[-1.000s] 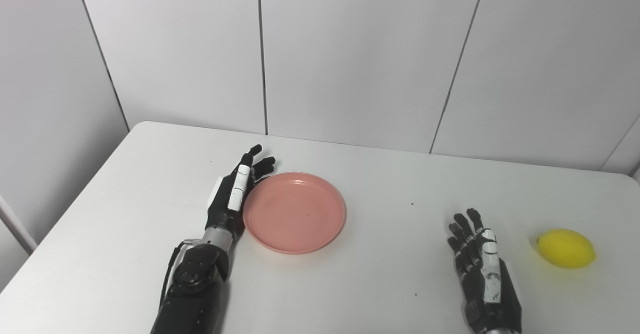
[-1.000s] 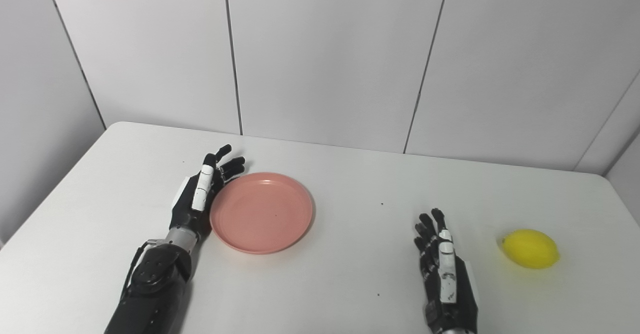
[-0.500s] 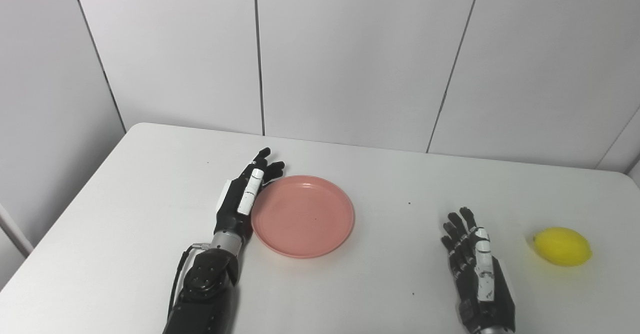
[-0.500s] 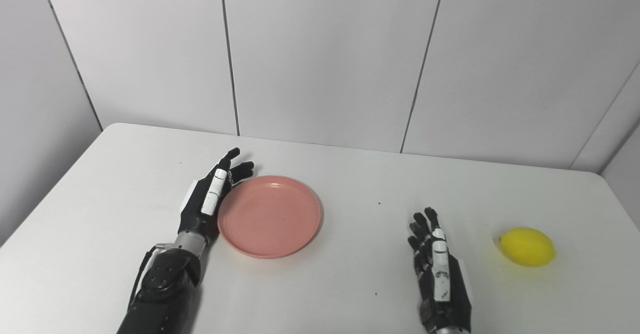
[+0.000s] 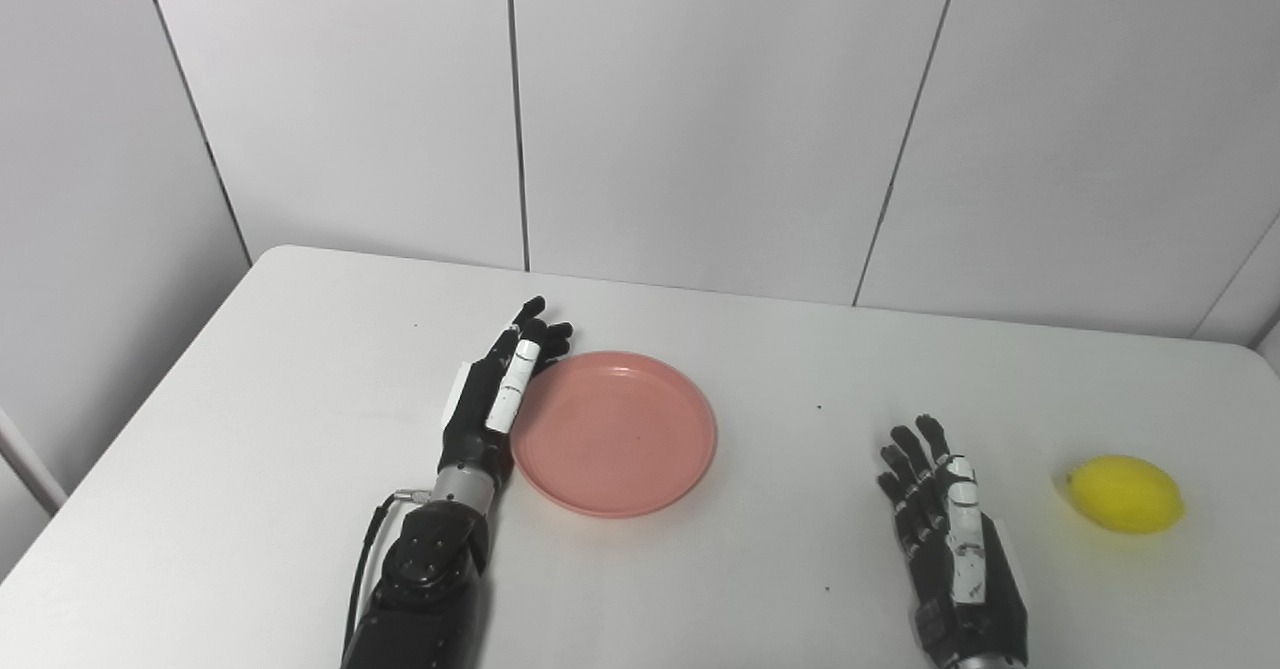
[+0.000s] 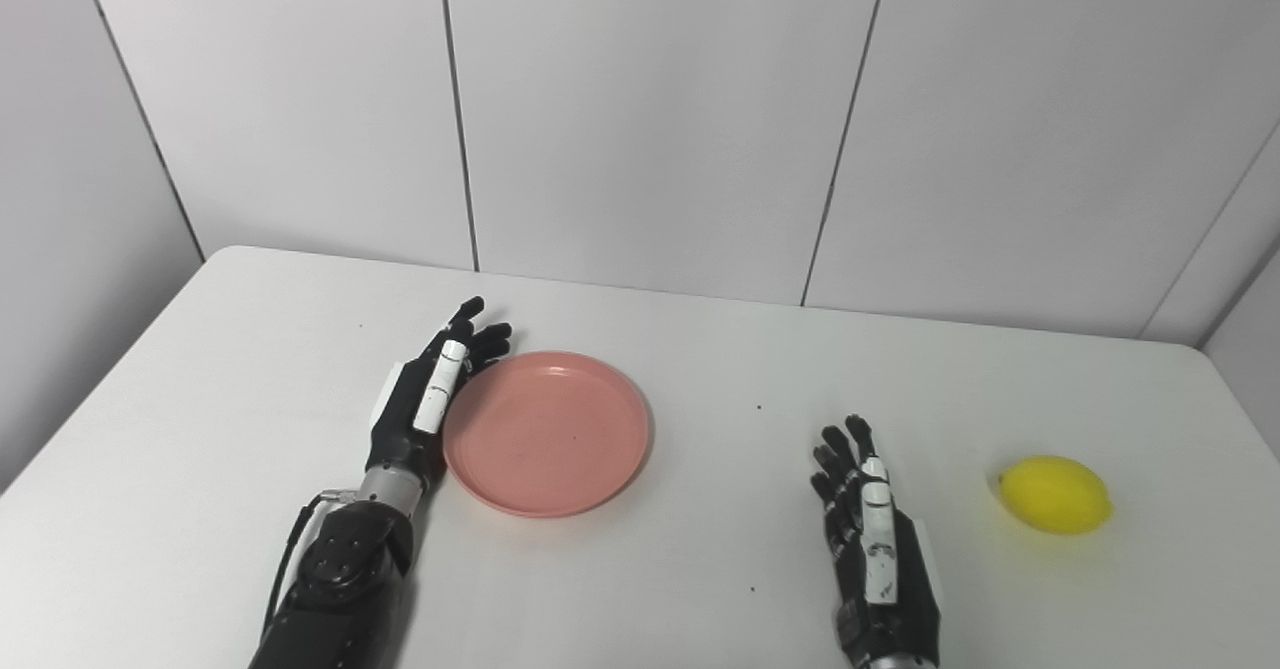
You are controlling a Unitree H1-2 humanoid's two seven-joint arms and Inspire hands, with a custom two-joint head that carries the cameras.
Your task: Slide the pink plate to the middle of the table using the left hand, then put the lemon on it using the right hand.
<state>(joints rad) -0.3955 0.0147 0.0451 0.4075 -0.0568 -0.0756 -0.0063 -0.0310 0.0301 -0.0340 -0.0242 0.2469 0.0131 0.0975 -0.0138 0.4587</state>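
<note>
You had the left hand (image 5: 497, 399), fingers spread, pressed against the pink plate (image 5: 615, 433) left of centre, while the empty, open-fingered right hand (image 5: 950, 539) left the lemon (image 5: 1125, 493) untouched.

White table (image 5: 300, 349) — panelled wall (image 5: 700, 99).
</note>
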